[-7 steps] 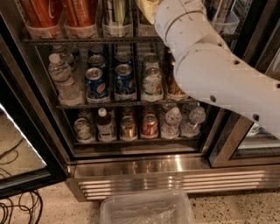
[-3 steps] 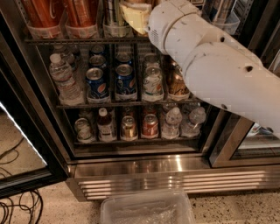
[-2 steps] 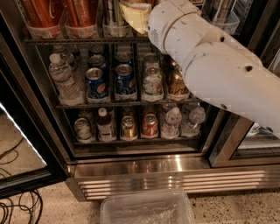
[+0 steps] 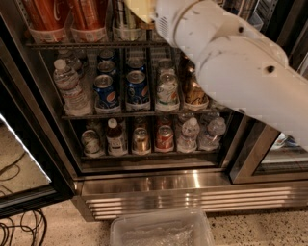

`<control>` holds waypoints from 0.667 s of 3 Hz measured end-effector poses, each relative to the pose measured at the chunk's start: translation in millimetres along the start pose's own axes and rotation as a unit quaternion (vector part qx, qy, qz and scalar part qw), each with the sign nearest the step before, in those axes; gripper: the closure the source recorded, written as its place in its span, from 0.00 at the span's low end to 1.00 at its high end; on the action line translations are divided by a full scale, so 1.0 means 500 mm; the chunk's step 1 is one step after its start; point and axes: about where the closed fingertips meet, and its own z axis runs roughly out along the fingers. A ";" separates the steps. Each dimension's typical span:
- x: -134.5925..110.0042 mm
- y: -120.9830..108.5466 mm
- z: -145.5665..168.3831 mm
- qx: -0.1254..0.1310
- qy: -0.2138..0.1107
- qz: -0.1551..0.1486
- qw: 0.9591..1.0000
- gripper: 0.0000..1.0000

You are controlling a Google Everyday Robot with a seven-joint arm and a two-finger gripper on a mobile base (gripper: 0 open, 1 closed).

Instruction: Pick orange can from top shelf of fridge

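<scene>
The fridge (image 4: 159, 192) stands open in front of me. Its top shelf (image 4: 72, 44) is a dark wire rack with clear trays that hold tall red cans (image 4: 45, 14) and a dark and silver can (image 4: 126, 19). My white arm (image 4: 240, 62) reaches in from the right across the top shelf. My gripper (image 4: 139, 9) shows only as a cream-coloured part at the top edge, just right of the dark and silver can. The orange can is hidden behind the arm or out of view.
The middle rack holds a water bottle (image 4: 67, 86), blue Pepsi cans (image 4: 106, 91) and a shorter bronze can (image 4: 192, 91). The lower rack holds small cans and bottles (image 4: 139, 139). The glass door (image 4: 19, 158) is open at left. A clear plastic bin (image 4: 161, 230) and cables (image 4: 19, 230) lie on the floor.
My arm has swung left along the top shelf and its end has risen toward the top edge. The cans and bottles on the racks have not moved.
</scene>
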 end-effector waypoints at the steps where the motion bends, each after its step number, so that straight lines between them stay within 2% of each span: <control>1: -0.007 0.045 -0.007 -0.033 -0.002 0.035 0.999 1.00; 2: 0.049 0.061 -0.054 -0.051 0.041 0.076 0.995 1.00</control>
